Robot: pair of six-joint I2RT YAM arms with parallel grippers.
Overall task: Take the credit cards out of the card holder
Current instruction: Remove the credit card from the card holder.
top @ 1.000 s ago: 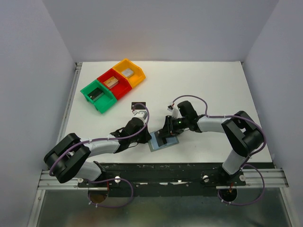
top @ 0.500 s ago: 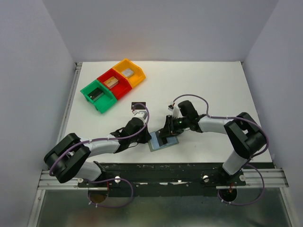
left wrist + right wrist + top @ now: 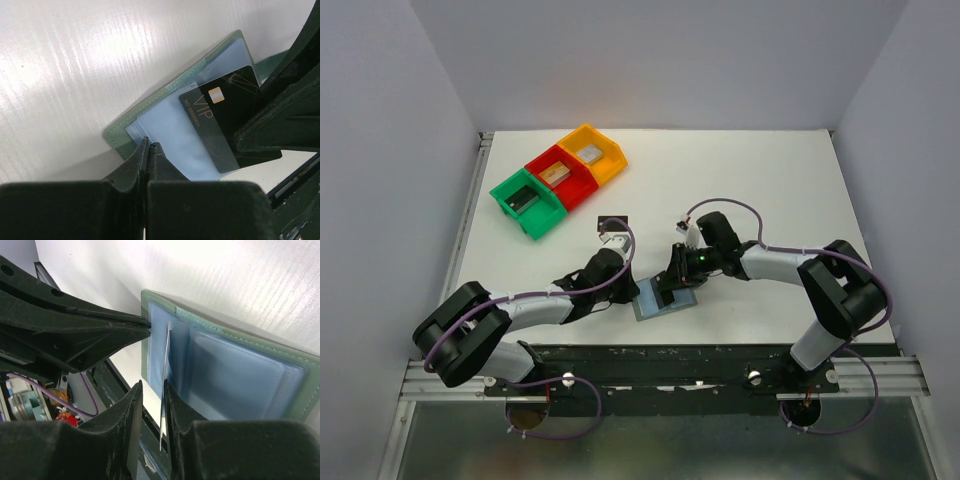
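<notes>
Black card (image 3: pixel 227 117) (half out) between right fingers (image 3: pixel 120 432).

Narrower: right end effector (image 3: pixel 151 388) around black card (image 3: pixel 227 117).

Black left arm (image 3: pixel 470 335) and right arm (image 3: pixel 835 285), pale grey links (image 3: pixel 538 312), looping purple cables (image 3: pixel 722 201)

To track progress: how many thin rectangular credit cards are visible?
2. One black card lies on the white table; a gold-printed black card sticks out of the open grey-green card holder, between the fingers of the right gripper. More may hide inside.
</notes>
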